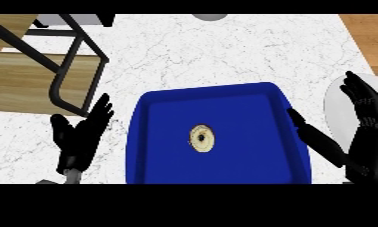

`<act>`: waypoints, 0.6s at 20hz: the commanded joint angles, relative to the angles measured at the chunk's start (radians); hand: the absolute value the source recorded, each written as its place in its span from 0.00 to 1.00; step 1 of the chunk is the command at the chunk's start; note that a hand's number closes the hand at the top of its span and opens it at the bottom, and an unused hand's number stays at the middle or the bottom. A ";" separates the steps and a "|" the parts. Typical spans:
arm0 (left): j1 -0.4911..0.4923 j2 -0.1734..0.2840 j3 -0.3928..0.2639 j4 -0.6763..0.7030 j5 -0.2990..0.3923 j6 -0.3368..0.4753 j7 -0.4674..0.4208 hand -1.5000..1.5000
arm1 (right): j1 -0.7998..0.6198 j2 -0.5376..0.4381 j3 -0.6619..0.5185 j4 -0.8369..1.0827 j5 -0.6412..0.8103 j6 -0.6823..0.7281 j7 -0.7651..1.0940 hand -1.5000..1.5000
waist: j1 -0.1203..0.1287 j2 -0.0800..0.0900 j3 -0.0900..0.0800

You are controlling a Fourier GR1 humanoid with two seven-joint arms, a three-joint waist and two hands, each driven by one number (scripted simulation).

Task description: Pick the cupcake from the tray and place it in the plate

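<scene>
Glossy blue tray (221, 166), white marble counter (221, 51) — veined, smooth

Cupcake (201, 138) in tray (251, 106) centre; plate (338, 111) right of tray.

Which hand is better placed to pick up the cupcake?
Probably the right hand: it sits between the tray and plate. The left hand rests open opposite.

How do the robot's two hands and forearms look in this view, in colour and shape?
Both hands are black, with slim, segmented fingers and a thumb. The left hand joins a grey forearm, of which only a short piece shows at the lower edge. The right hand appears wholly black here; its forearm is not visible. I see no cables, markings or sleeves on either.
</scene>
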 commanded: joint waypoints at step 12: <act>0.019 -0.075 -0.043 0.029 -0.061 0.003 -0.011 0.50 | 0.064 -0.221 0.257 -0.303 0.313 0.443 0.640 0.00 | 0.029 0.003 -0.003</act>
